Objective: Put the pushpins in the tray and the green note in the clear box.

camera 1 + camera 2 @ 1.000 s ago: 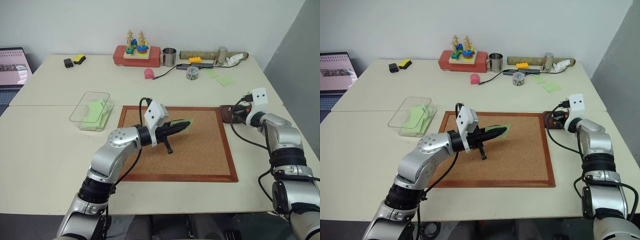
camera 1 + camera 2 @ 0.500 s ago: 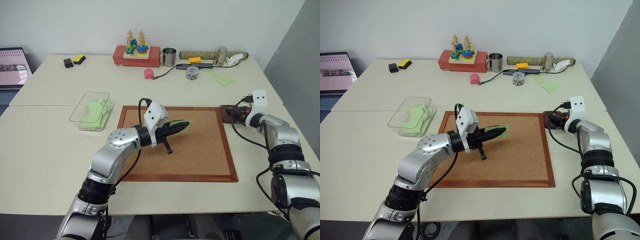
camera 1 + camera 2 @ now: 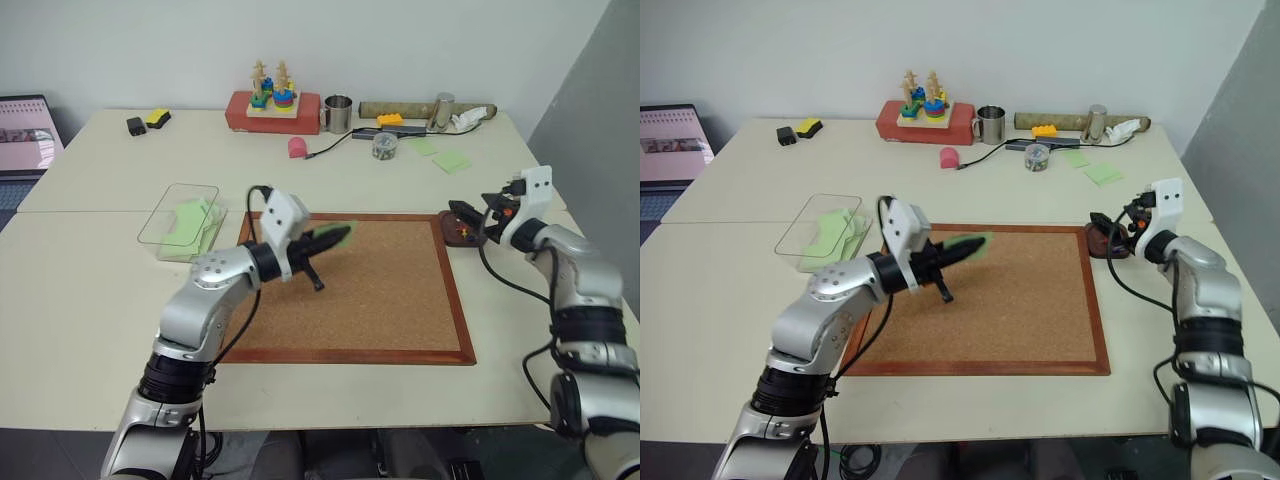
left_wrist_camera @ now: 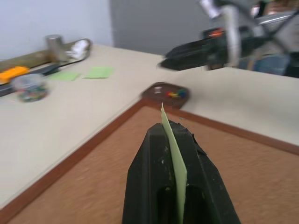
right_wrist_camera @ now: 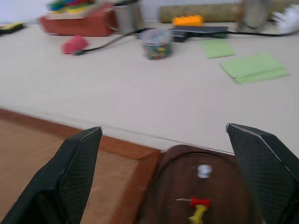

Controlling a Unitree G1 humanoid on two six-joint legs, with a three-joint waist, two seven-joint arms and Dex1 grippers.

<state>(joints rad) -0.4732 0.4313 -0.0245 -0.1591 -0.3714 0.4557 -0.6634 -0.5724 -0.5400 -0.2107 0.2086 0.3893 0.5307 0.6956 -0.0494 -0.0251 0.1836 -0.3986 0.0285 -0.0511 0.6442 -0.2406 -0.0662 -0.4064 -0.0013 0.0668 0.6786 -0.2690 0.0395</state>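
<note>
My left gripper (image 3: 322, 241) is shut on the green note (image 3: 339, 235) and holds it in the air over the cork board's far left part; the note (image 4: 174, 150) stands on edge between the black fingers. The clear box (image 3: 152, 226), with green paper inside, sits to the left of the board. My right gripper (image 5: 163, 129) is open and hovers just above the dark brown tray (image 5: 226, 186), off the board's far right corner. Inside the tray lie a red pushpin (image 5: 200, 201), a yellow one (image 5: 196, 215) and a pale one (image 5: 204, 171).
The framed cork board (image 3: 380, 300) fills the table's middle. Along the back stand a red block with stacking toys (image 3: 273, 108), a metal cup (image 3: 338, 113), a small jar of pins (image 3: 384, 146), a pink object (image 3: 297, 147) and loose green notes (image 3: 452, 160). A laptop (image 3: 25, 130) sits far left.
My left gripper has carried the green note leftward, still over the board. My right gripper has opened wide and drawn back and up from the tray.
</note>
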